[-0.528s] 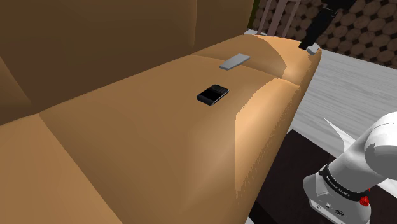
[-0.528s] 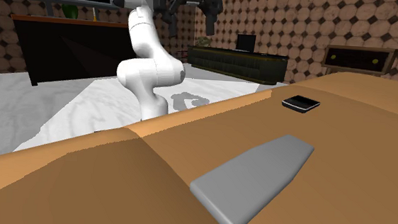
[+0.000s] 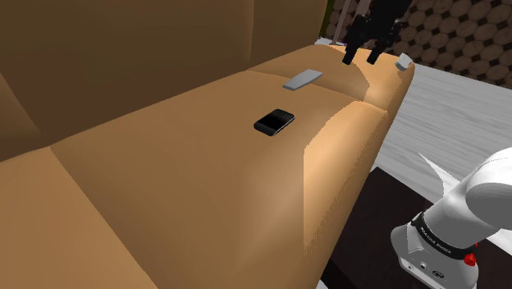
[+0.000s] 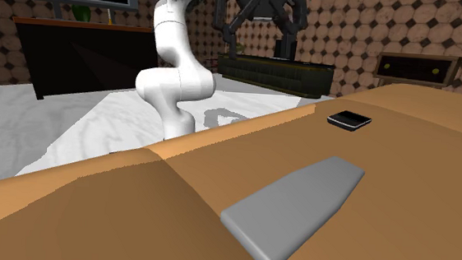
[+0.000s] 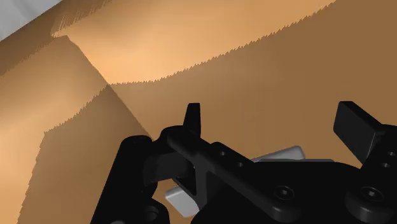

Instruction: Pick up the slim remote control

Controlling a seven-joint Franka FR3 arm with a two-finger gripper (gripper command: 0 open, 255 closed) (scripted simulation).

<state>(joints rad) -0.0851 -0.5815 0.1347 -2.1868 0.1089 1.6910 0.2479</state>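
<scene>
The slim remote [image 3: 302, 79] is a flat grey bar lying on the tan sofa seat [image 3: 189, 164] near its far end; it looms large in the second exterior view [image 4: 295, 207]. My gripper [image 3: 362, 56] hangs open above the far end of the sofa's seat, to the right of the remote in the shoulder view and well clear of it. Across the room it shows high up [image 4: 255, 42], fingers spread, nothing between them. In the wrist view the gripper [image 5: 273, 121] looks down at the cushion, and bits of the grey remote [image 5: 283, 154] peek out behind the hand's black body.
A small black device [image 3: 274, 121] lies on the seat nearer the camera than the remote, also seen at the back [image 4: 349, 120]. The sofa backrest [image 3: 123, 57] rises on the shoulder view's left. My stand [image 3: 435, 254] sits beside the sofa's front edge. A dark low cabinet [image 4: 274, 72] stands beyond.
The gripper has swung toward the shoulder view's left, from by the seat's far front corner to over the seat's far end, nearer the remote. The remote and black device have not moved.
</scene>
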